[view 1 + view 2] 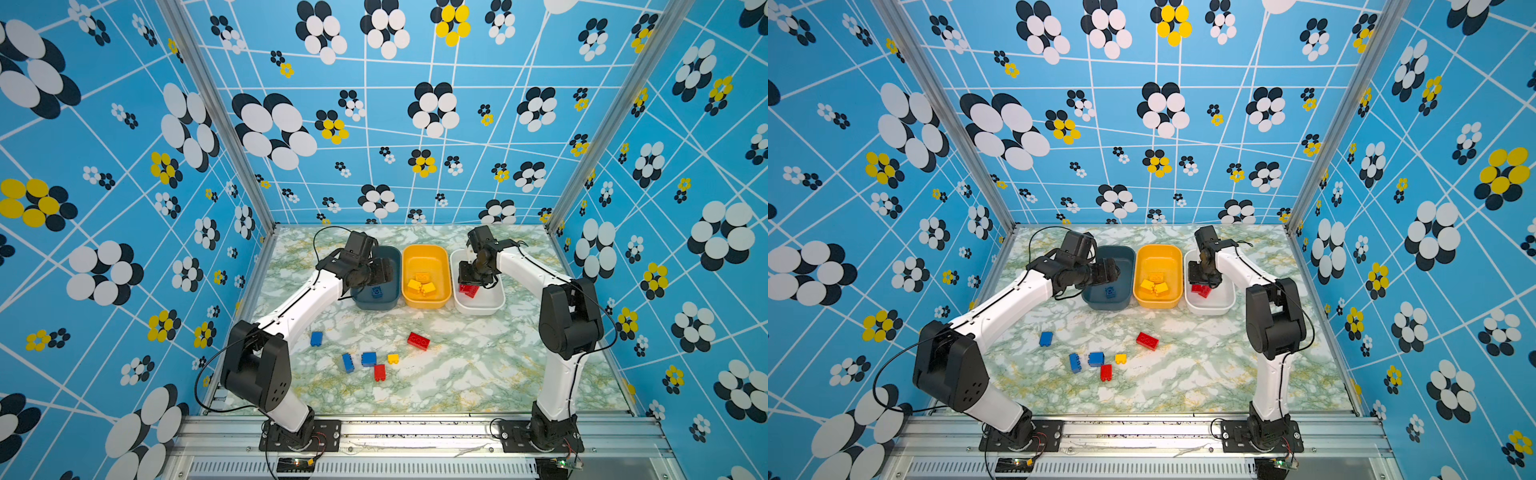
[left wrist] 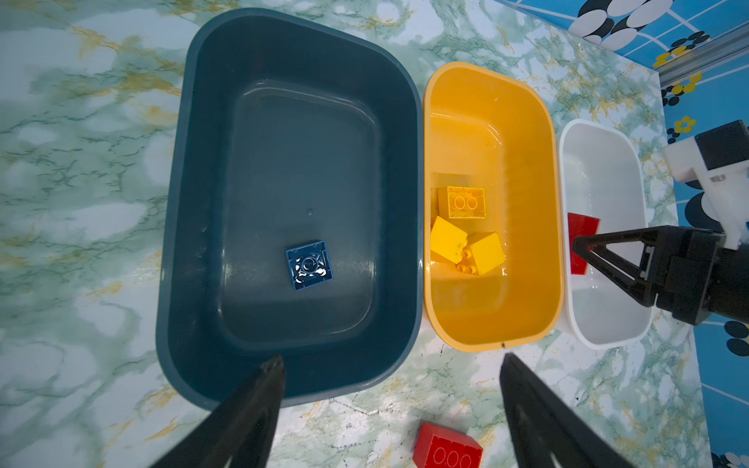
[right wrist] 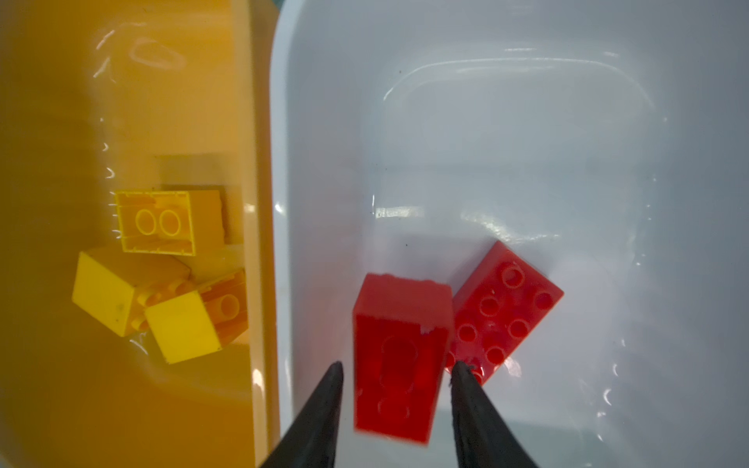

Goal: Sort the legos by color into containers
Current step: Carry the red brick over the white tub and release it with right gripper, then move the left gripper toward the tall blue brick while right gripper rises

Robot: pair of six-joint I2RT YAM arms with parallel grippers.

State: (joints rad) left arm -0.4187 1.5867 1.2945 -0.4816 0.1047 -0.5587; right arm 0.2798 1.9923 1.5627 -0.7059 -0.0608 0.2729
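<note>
1. Marble-print table (image 1: 478, 374), blue flowered walls.
2. Right end effector (image 3: 397, 364): jaws parted, red brick (image 3: 399, 316) loose between them, over the white tub (image 3: 527, 121).
3. Left end effector (image 2: 391, 360): spread wide, empty, above the teal tub (image 2: 194, 202) rim.
4. Blue bricks (image 1: 368, 358): on the table, toward the arm bases, nearer the left arm.

In the white tub (image 3: 527, 121), one red brick (image 3: 399, 356) is blurred; in both top views the right gripper (image 1: 471, 284) partly hides the tub's red bricks (image 1: 469, 291).
</note>
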